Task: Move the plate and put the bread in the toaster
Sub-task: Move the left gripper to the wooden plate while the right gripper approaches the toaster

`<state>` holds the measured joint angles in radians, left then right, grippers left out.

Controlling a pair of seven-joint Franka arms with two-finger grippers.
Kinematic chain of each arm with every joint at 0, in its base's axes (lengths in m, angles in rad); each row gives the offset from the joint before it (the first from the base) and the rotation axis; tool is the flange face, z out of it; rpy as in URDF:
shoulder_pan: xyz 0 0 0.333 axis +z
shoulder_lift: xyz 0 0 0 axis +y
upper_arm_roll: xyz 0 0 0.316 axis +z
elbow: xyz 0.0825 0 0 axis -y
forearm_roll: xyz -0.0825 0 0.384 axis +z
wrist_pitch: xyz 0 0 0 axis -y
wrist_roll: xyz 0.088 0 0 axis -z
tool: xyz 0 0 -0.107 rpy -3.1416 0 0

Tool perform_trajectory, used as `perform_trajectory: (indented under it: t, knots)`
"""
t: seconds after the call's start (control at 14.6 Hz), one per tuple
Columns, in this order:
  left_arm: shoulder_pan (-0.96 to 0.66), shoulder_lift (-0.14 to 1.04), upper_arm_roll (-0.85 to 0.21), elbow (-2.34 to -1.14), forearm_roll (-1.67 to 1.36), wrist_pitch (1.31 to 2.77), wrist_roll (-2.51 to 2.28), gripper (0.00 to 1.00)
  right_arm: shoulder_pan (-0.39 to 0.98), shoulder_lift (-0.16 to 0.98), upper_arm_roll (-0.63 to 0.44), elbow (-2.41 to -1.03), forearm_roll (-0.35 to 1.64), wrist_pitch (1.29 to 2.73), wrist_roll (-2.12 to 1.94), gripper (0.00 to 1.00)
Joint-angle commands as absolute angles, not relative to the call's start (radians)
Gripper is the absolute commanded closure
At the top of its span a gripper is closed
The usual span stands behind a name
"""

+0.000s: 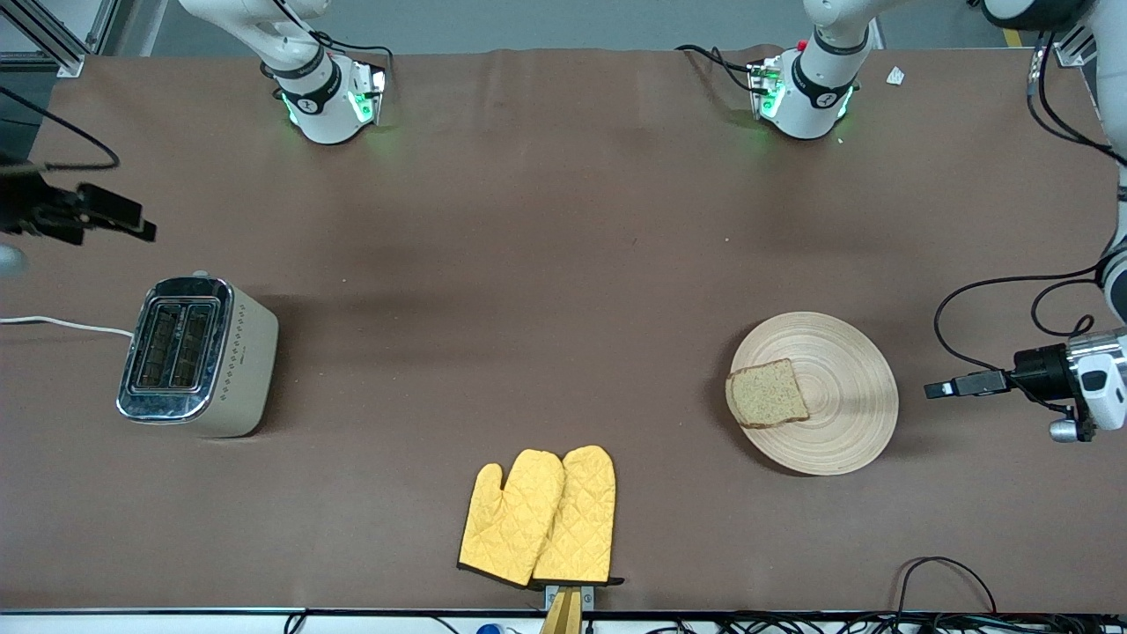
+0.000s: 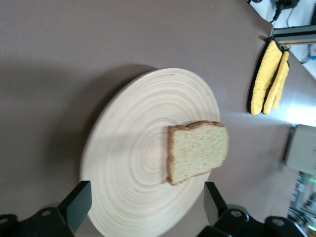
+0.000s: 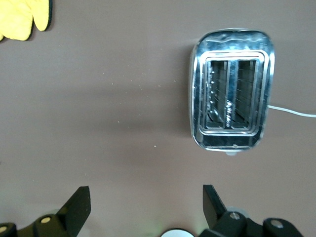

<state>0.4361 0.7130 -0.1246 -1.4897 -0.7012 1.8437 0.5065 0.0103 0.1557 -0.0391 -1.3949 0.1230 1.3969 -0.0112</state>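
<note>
- Brown cloth covers the long tabletop (image 1: 563,264), with both arms' white bases standing along its edge farthest from the front camera.
- A round, flat, light-wood plate (image 1: 845,414) with ring grain lies toward the left arm's end of the tabletop.
- A single square slice of brown wholegrain bread (image 1: 766,394) with a darker crust lies flat on the plate, at the rim that faces the right arm's end, with one edge just over that rim.
- A two-slot toaster (image 1: 198,357) with cream-beige sides and a shiny chrome top stands upright toward the right arm's end, slots up and empty, its white cord (image 1: 62,324) trailing off the tabletop's end.
- A pair of yellow quilted oven mitts (image 1: 539,517) lies between toaster and plate, nearer the front camera than both, the two overlapping.
- The left claw (image 1: 940,388) hangs over bare cloth just beside the plate, its black fingers (image 2: 79,202) spread wide and holding nothing; the wrist view looks past them onto plate and bread.
- The right claw (image 1: 132,224) hangs over the cloth near the toaster, fingers (image 3: 78,205) likewise wide apart and empty.
</note>
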Motion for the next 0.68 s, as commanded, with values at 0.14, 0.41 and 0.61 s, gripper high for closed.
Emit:
perform_trajectory:
  t: [0.14,0.41,0.61]
  knots:
    - [0.488,0.842,-0.132,-1.460,-0.752,1.841,0.705,0.16,0.023,0.274,-0.041,-1.397,0.286,1.443,0.087,0.00]
    - [0.489,0.882,-0.138,-1.462,-0.753,1.839,0.753,0.36,0.095,0.350,-0.041,-1.399,0.299,1.528,0.228,0.00]
    - [0.485,0.900,-0.141,-1.463,-0.752,1.833,0.756,0.54,0.153,0.406,-0.040,-1.399,0.305,1.627,0.268,0.00]
